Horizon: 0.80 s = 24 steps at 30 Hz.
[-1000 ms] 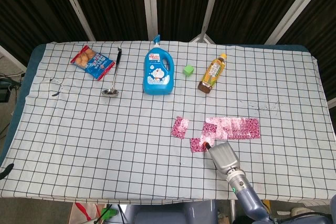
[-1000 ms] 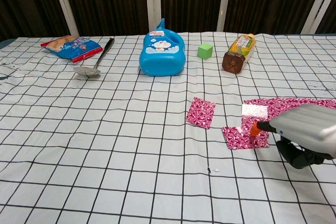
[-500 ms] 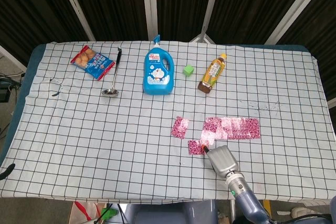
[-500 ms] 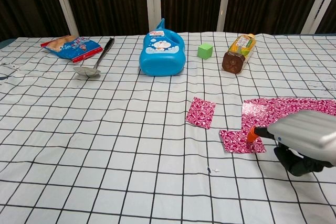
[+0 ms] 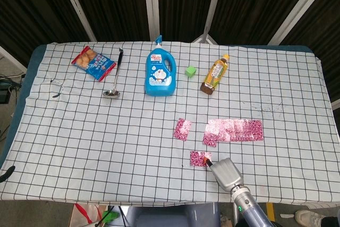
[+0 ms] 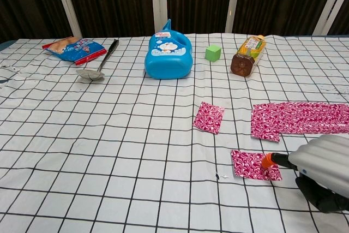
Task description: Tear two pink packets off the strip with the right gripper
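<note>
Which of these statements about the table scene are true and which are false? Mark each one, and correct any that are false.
1. Two single pink packets lie apart from the strip. True: one packet lies left of it, the other packet nearer the robot.
2. The right hand touches the nearer packet with an orange fingertip. True.
3. The green cube stands left of the blue bottle. False: it stands to the right.
4. The ladle lies on the snack bag. False: it lies beside it.
</note>
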### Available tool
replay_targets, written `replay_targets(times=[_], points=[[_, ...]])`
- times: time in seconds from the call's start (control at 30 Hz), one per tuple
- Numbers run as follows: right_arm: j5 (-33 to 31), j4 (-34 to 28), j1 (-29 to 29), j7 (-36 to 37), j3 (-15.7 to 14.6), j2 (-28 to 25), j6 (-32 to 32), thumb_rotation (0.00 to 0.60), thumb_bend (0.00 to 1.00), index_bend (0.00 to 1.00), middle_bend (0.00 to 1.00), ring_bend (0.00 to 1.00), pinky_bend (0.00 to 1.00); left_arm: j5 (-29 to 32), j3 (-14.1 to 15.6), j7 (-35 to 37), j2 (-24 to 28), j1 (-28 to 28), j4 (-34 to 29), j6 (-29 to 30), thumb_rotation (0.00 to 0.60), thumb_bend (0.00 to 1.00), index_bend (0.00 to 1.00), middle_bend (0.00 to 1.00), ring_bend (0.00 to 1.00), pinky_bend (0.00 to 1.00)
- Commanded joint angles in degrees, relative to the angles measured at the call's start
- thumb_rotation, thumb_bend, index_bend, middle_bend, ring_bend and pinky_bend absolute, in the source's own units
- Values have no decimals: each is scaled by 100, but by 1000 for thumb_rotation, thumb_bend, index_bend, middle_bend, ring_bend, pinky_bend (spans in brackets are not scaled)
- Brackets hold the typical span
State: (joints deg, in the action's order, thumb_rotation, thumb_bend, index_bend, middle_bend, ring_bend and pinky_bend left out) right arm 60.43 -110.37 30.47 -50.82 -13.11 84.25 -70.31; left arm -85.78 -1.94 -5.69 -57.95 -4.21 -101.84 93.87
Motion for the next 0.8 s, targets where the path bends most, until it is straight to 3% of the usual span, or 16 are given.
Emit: replay_targets(times=[0.03,0.2,0.4,0.5,0.57,0.63,0.8], points=[[183,-80,-108,-2,-135,-51,-67,600,807,201,847,889,711,-12,6,-6,-1,1,-2,-2,600,276,140,0,0,84],[361,-147,-175,50,-152,-111,-100,600,808,201,847,889,711,-11,8,-36,-13,6,-3,-12,600,275,140,0,0,84],[813,-46,-227,450,305,-39,-401,600,808,195,839,881,709,0,3,-71,-22,10,-12,-19,600,275,140,0,0,84],[1208,54,-338,947,597,-22,-764,600,808,142,660,746,586,16,-3,-62,-19,11,-8,-22,600,275,140,0,0,85],[1423,68,-448,1442,793,-99,-1040,600,807,96,470,585,429,20,-6,-47,-13,12,-5,-23,600,275,140,0,0,84],[1532,35,-555,1924,934,-284,-1241,600,771,74,352,474,338,27,-10,-24,-8,13,-1,-25,600,275,140,0,0,84],[1673,-117,-970,2905,966,-1060,-1717,600,621,42,183,302,238,12,-2,-7,-1,21,0,-45,600,275,140,0,0,84]])
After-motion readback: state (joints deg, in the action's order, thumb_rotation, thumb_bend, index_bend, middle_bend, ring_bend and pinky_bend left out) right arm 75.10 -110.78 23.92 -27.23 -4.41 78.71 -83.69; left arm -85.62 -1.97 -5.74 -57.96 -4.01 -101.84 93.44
